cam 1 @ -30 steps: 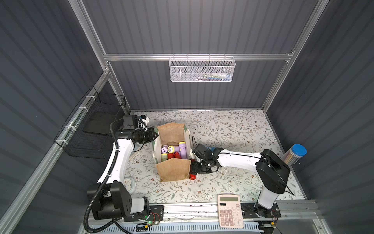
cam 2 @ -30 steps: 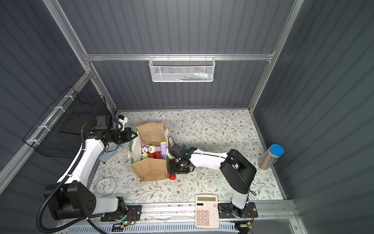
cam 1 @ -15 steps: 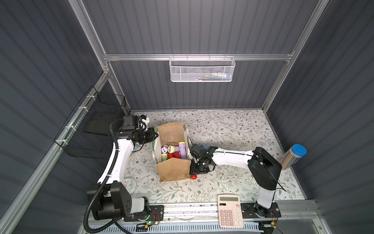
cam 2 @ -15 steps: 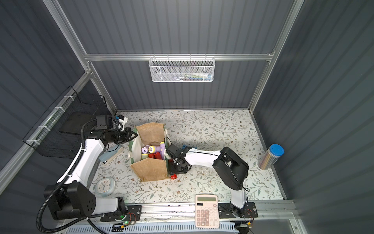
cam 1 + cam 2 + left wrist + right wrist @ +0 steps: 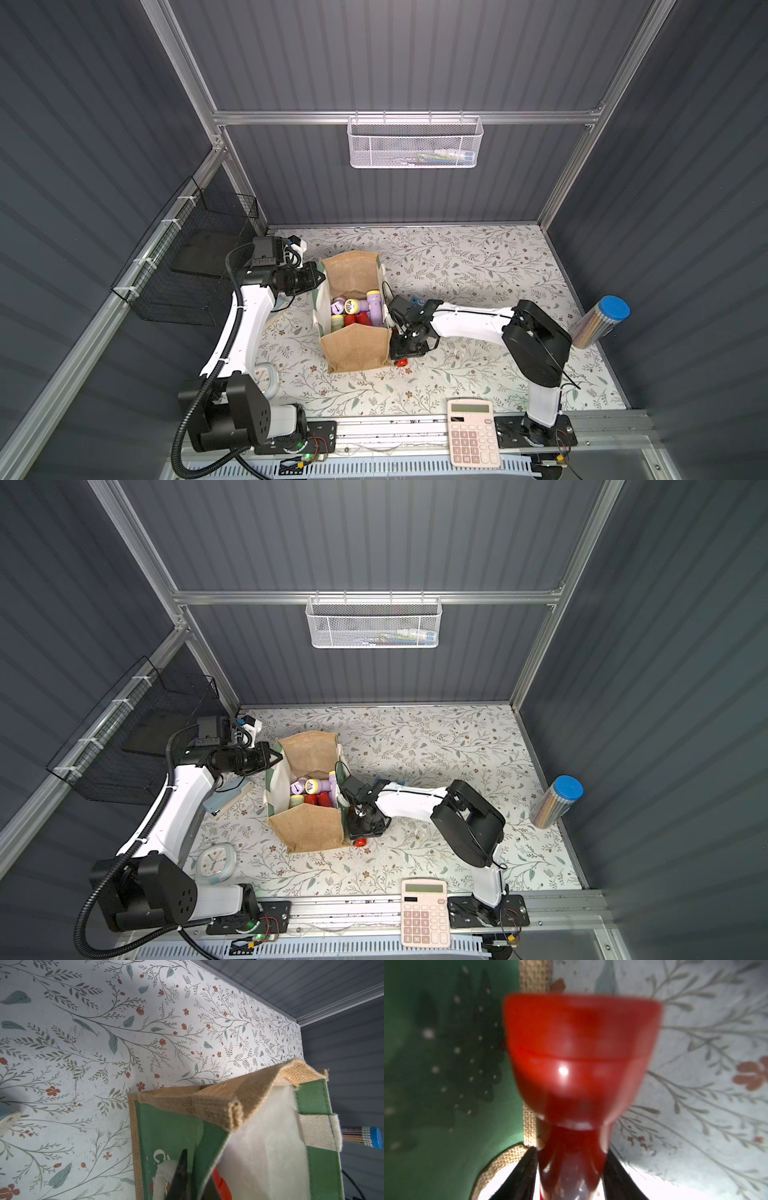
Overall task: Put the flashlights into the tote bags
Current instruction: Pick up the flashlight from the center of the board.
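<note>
The tote bag [image 5: 355, 349] [image 5: 307, 825] stands open in the middle of the table, tan jute with green side panels. Several flashlights lie inside it: lilac ones with yellow rings [image 5: 351, 307], red ones [image 5: 357, 319] and a pale green one [image 5: 337, 322]. My left gripper [image 5: 318, 276] [image 5: 195, 1167] is shut on the bag's left side panel at the rim. A red flashlight [image 5: 401, 362] [image 5: 581, 1053] lies on the table against the bag's right side. My right gripper [image 5: 405, 353] [image 5: 571, 1157] is low over it, and its fingers are closing from both sides of the slim body.
A pink calculator [image 5: 473, 432] lies at the front edge. A clear pencil tube with a blue lid [image 5: 598, 322] leans at the right wall. A small clock [image 5: 216, 862] and a pale blue stapler-like thing [image 5: 226, 800] lie left of the bag. A black wire basket [image 5: 187, 270] hangs on the left wall.
My right gripper has slid left, up to the bag's right side, and its jaws have narrowed around the red flashlight. The left arm and the bag have not moved.
</note>
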You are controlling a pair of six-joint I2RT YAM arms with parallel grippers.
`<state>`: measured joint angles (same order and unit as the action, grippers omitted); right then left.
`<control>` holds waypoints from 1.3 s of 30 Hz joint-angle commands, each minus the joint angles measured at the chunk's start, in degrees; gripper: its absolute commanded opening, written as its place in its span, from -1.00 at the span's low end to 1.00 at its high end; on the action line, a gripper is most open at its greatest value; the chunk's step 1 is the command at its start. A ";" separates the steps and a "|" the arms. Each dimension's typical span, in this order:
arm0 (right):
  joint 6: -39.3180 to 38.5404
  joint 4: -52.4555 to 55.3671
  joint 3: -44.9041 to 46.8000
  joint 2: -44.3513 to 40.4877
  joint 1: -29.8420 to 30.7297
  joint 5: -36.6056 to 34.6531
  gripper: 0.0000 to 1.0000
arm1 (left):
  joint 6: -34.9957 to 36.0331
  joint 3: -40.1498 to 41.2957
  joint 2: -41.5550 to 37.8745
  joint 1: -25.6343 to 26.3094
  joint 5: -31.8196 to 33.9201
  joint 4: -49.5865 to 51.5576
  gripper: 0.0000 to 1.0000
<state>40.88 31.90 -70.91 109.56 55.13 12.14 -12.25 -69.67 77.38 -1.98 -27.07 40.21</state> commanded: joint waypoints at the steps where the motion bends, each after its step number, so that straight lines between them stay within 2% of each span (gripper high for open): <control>1: 0.24 2.45 0.52 0.50 0.40 -1.43 -0.07 | 0.03 0.17 -1.18 -0.04 -1.52 -0.39 -1.00; 6: 1.43 1.13 3.20 -2.90 0.41 -3.53 -0.31 | -0.05 0.06 -1.11 -0.02 -1.42 -0.47 -1.00; 16: 2.52 -1.88 9.23 -10.77 0.40 -5.49 -0.50 | -0.05 0.02 -1.26 -0.04 -1.24 -0.57 -1.00; 27: 4.48 -2.97 16.87 -26.85 -0.39 -12.36 -0.54 | 0.03 0.12 -1.45 -0.04 -1.58 -0.50 -1.00; 39: 8.02 1.78 20.69 -47.34 -9.26 -16.75 -0.48 | 0.30 0.12 -1.97 -0.04 -1.56 -0.30 -1.00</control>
<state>47.48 31.33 -50.19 65.36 47.29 -2.20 -12.25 -69.65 76.97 -1.98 -27.07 40.23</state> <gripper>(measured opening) 0.391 0.091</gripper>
